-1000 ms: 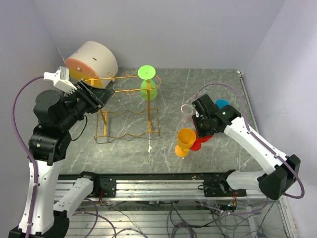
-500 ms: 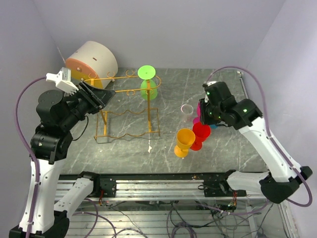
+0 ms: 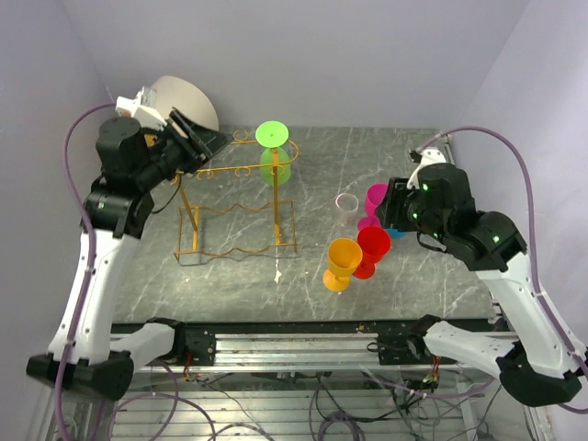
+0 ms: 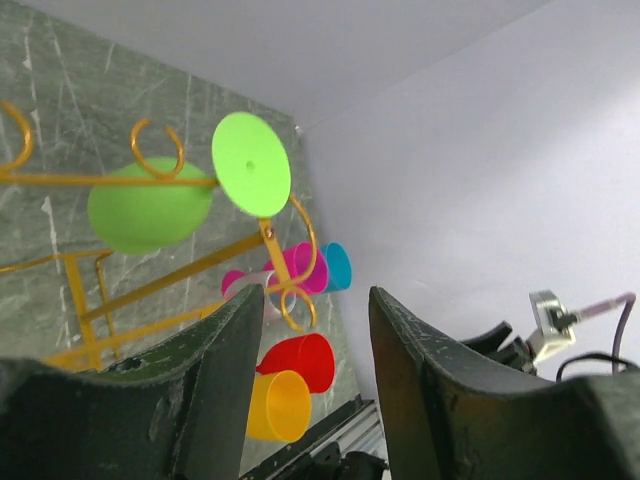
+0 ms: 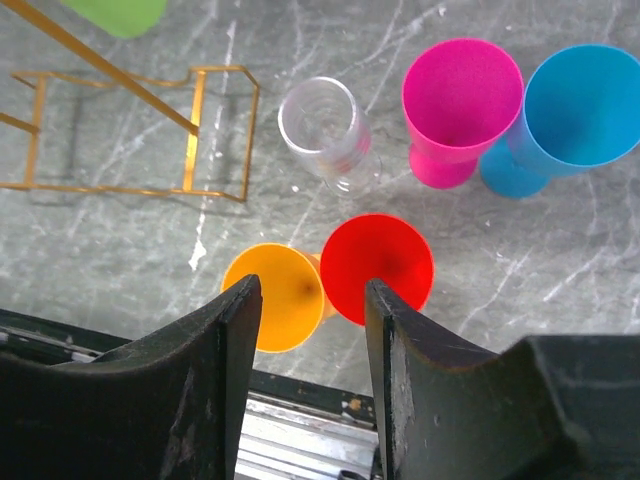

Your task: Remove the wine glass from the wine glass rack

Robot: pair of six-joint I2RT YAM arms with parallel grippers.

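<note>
Fingers of the left gripper [image 4: 315, 300] stand apart, empty. Just ahead, the green glass [image 4: 150, 210] hangs bowl-down, its foot hooked over the rack [image 4: 170, 279] rail, so it probably must slide out sideways. The right gripper [image 5: 310, 290], also spread and empty, hovers over cups [image 5: 378, 265], well off.

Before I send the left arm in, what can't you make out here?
- Green wine glass stem and its seat in the wine glass rack: in top external, its own foot covers them; in left wrist, foot and rail hide them.
- Same glass, right wrist: cut off by the top edge.
- Blue cup: in top external, almost all behind the right arm.
</note>
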